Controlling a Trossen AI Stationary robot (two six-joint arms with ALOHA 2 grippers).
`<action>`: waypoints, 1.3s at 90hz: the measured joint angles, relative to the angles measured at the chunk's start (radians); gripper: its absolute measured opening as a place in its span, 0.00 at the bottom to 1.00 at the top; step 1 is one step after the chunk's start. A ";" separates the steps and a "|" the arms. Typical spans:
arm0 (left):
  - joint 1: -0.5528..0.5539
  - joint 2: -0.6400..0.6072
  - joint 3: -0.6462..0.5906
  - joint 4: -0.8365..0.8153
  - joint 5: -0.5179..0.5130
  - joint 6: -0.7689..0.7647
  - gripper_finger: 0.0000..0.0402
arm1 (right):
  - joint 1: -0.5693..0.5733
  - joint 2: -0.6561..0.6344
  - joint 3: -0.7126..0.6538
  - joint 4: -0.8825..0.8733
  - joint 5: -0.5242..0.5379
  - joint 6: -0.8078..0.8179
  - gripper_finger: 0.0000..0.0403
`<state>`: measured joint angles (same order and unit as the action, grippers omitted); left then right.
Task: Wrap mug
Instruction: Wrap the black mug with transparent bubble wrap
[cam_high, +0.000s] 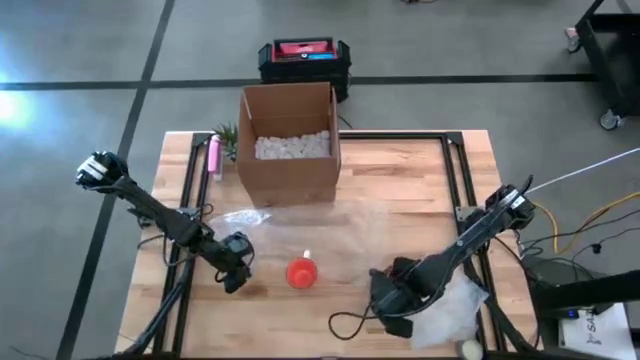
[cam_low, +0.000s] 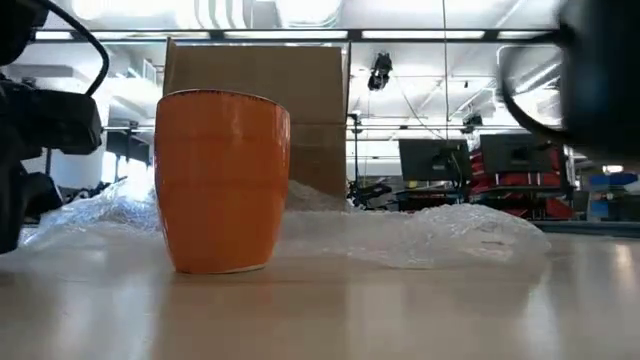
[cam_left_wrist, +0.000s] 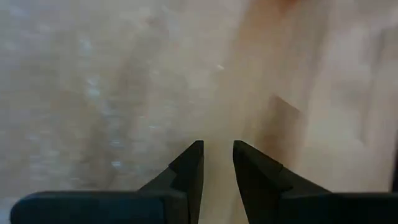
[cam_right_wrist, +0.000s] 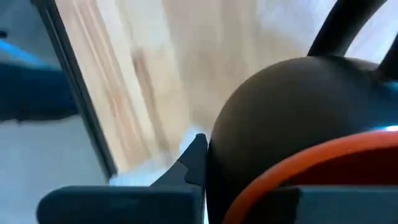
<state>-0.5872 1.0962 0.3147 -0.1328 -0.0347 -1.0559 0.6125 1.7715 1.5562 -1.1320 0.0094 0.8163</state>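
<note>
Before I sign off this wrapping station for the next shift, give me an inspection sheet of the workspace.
Surface: pale wooden table with black frame rails.
Job's things: orange ceramic mug upright; clear bubble wrap sheet lying behind it.
Clutter: open cardboard box holding white packing bits; pink tube; more clear plastic wrap at the right front corner.
Grippers: left gripper beside the mug, fingers slightly apart, empty; right gripper low at the front right.
Cables: black cable looped in the air at the right gripper; yellow cables off the right edge.
Surroundings: black and red case on the floor.
</note>
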 joint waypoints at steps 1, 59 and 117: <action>-0.001 0.003 0.002 0.002 0.005 0.000 0.18 | -0.003 0.000 0.007 0.000 0.016 -0.007 0.02; 0.017 0.074 0.213 -0.356 -0.386 0.252 0.18 | -0.331 0.079 0.064 0.375 0.258 -0.650 0.01; 0.013 0.240 0.351 -0.294 -0.014 0.259 0.07 | -0.431 0.323 0.260 0.449 0.046 -0.819 0.01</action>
<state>-0.5743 1.3361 0.6655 -0.4268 -0.0488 -0.7971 0.1819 2.0947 1.8164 -0.6832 0.0555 -0.0032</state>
